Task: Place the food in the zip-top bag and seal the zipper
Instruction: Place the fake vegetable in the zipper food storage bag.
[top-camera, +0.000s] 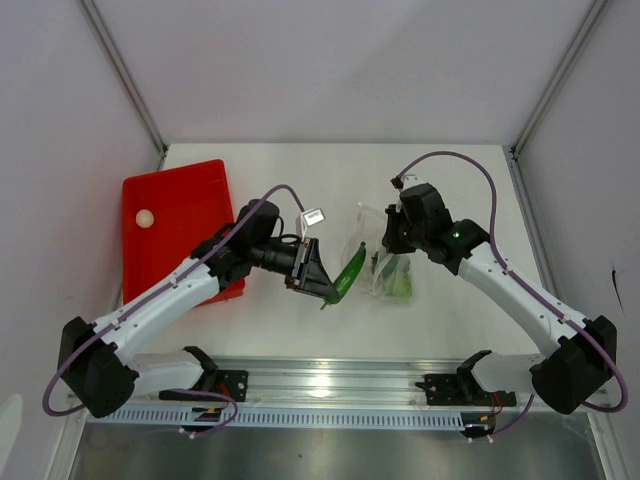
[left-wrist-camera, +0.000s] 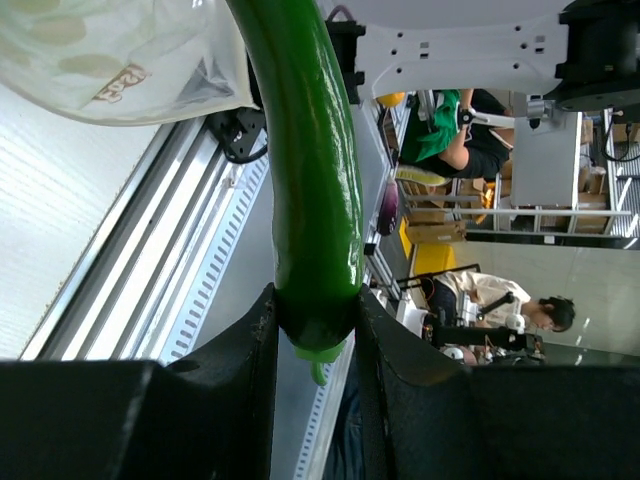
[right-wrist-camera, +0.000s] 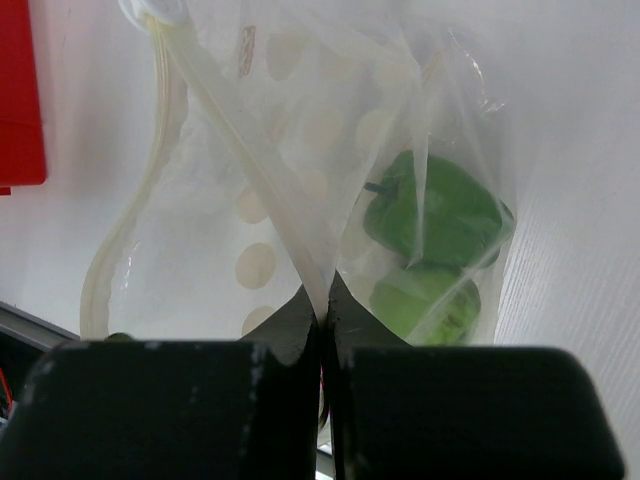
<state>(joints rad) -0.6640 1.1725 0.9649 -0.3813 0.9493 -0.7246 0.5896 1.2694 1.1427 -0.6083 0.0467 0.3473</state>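
My left gripper is shut on the stem end of a long dark green pepper, which sticks out toward the zip-top bag. This clear bag lies mid-table and holds two green food pieces. My right gripper is shut on the bag's mouth edge, pinching the pale zipper strip and holding it up. A small white ball rests in the red tray at the left.
The red tray sits on the table's left side, partly under my left arm. A metal rail with the arm bases runs along the near edge. Frame posts stand at the back corners.
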